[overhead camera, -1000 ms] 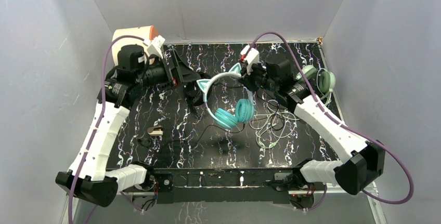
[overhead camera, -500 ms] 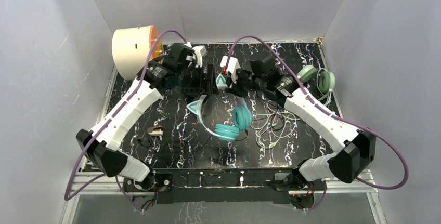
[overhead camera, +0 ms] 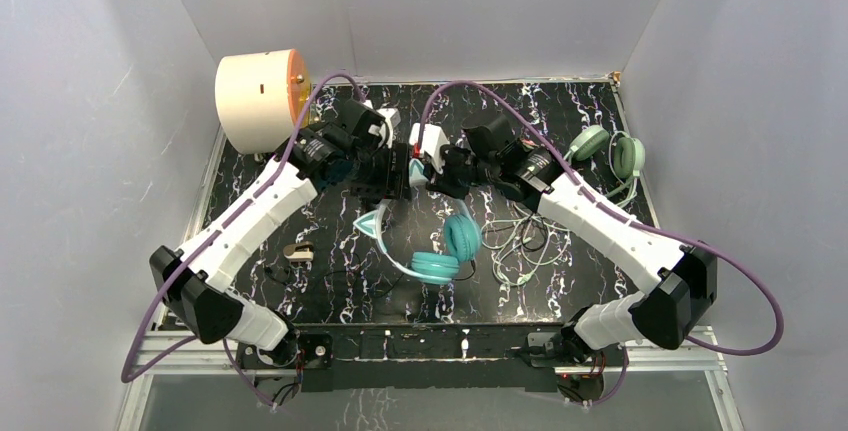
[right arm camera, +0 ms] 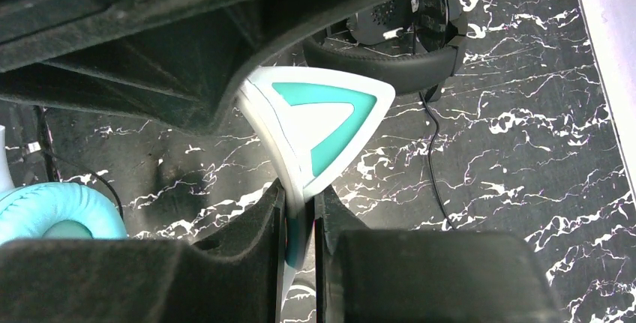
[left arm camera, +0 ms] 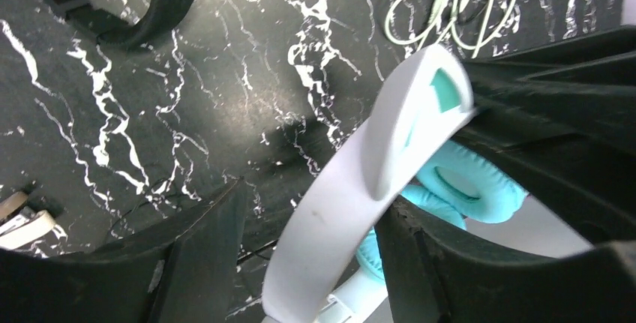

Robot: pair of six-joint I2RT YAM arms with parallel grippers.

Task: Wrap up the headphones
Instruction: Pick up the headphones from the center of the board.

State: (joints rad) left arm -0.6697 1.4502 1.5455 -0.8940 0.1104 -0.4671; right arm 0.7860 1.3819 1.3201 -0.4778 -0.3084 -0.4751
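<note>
Holding teal headphones point(overhead camera: 461, 235) above the table point(overhead camera: 340, 281), centre-back: right pincer point(right arm camera: 300, 210) clenched on the white cat-ear band. Left pincer point(left arm camera: 311, 210) released, jaws straddling the same band just beside it. Band runs down toward the hanging cups.

The teal headset point(overhead camera: 462, 236), white-banded with cat ears, hangs over the middle of the bench point(overhead camera: 540, 296). Its band is pinched beside one ear between the fingers point(right arm camera: 251, 237) of the right gripper point(right arm camera: 298, 210), with the cups low on the near side. The black headset point(right arm camera: 397, 68) lies on the bench close by, and the sage-green headset point(overhead camera: 612, 154) lies at the far right, its pale cable point(overhead camera: 520, 241) in a loose tangle toward the middle.
</note>
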